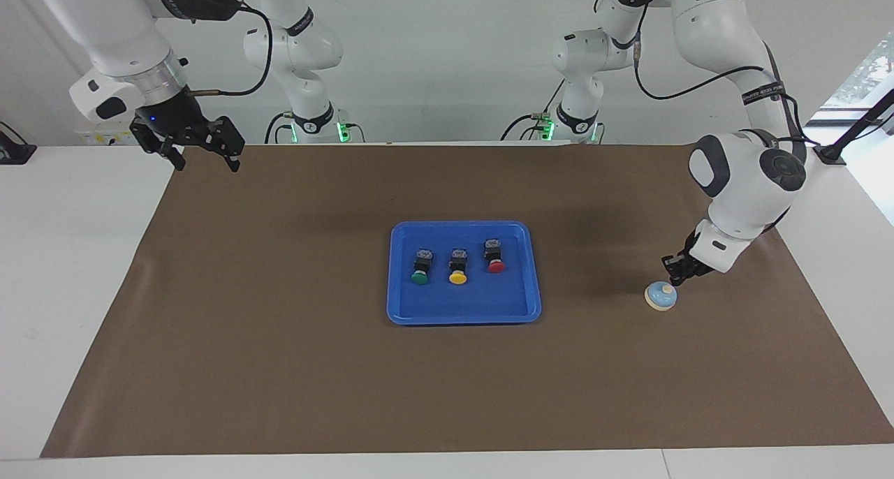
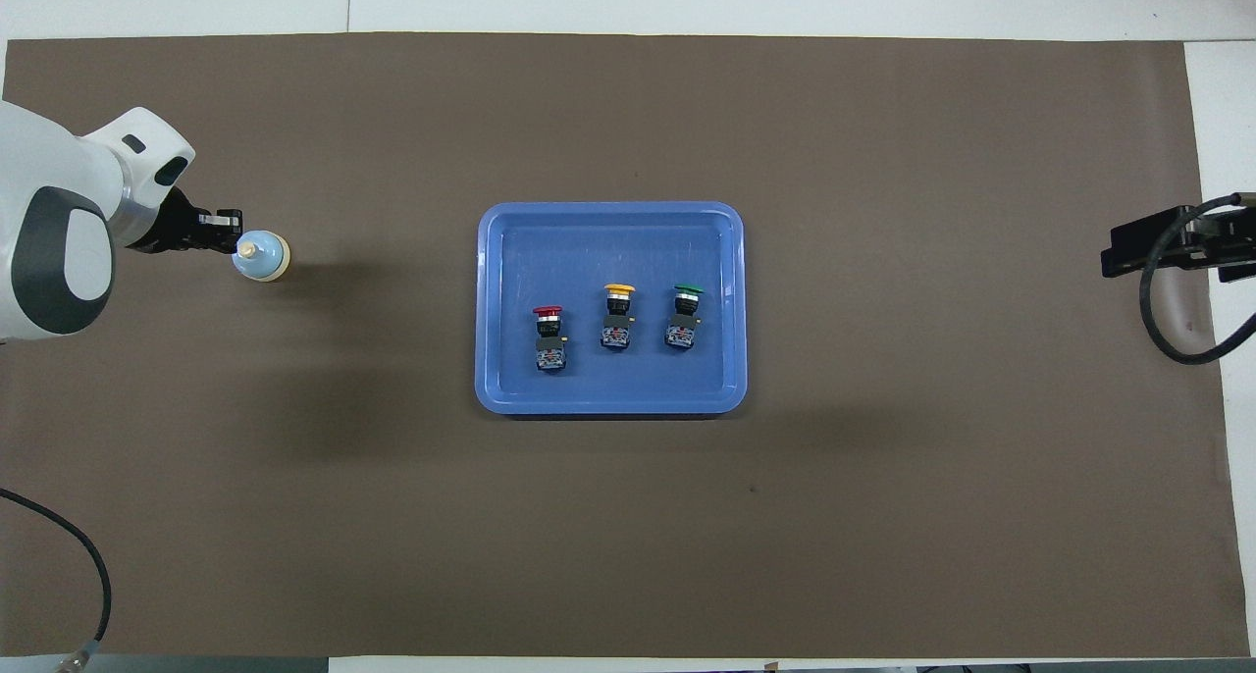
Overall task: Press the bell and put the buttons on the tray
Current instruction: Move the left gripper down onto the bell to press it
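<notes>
The light-blue bell [image 1: 661, 296] [image 2: 261, 257] with its cream knob sits on the brown mat toward the left arm's end. My left gripper [image 1: 672, 279] [image 2: 233, 242] is shut, its tip right at the bell's knob; contact cannot be told. In the middle lies the blue tray [image 1: 513, 308] [image 2: 510, 251]. On it lie the red button [image 1: 495, 256] [image 2: 549, 337], the yellow button [image 1: 457, 266] [image 2: 617, 317] and the green button [image 1: 420, 267] [image 2: 684, 315]. My right gripper [image 1: 207, 156] waits open, raised over the mat's right edge.
A brown mat [image 1: 279, 367] covers most of the white table [image 1: 70, 255]. The right arm's black parts and cable [image 2: 1177, 261] show at the mat's edge in the overhead view.
</notes>
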Controlling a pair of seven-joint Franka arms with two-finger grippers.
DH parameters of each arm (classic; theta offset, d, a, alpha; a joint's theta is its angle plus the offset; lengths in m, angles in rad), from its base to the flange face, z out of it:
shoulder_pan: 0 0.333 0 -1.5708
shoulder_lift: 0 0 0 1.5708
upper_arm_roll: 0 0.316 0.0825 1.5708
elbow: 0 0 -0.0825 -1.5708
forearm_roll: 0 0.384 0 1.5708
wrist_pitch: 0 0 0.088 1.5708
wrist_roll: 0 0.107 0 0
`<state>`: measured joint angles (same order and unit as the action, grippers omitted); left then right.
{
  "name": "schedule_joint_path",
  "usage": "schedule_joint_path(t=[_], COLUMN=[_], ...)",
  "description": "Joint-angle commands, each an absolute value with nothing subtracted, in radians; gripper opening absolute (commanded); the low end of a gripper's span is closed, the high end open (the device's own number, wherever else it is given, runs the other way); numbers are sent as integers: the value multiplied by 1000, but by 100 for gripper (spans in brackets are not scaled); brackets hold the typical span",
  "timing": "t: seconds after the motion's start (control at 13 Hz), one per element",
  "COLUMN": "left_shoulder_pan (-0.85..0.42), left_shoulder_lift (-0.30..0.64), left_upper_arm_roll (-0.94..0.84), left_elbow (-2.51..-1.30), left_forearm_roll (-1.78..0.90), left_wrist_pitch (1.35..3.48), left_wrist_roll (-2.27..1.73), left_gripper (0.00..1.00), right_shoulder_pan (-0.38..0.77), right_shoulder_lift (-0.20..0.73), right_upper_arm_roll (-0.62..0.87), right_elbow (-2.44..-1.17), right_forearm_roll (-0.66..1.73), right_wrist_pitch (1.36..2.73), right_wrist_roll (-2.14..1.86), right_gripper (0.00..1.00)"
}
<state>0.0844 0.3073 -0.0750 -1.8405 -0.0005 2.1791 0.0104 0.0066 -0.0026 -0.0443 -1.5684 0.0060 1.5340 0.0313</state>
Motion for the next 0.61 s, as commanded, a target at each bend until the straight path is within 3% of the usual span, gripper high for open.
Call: schedule_joint_path(t=[0.0,0.54], left_shoulder_pan=[78,81], left_shoulder_lift=[317,315], left_upper_arm_roll=[-71,-69], left_elbow=[-1904,-1893], left_forearm_roll=[20,32], left_wrist_pitch=[2282,2254], left_wrist_roll=[9,15], left_gripper=[0,0], right_shoulder_pan=[-11,-11], right_shoulder_lift=[-18,-18], right_upper_arm_roll=[-29,-29], right_elbow=[-1583,-1583], right_forearm_roll=[-5,-5], right_wrist_pitch=[1534,1534], right_wrist_roll=[20,20], right_gripper=[100,100])
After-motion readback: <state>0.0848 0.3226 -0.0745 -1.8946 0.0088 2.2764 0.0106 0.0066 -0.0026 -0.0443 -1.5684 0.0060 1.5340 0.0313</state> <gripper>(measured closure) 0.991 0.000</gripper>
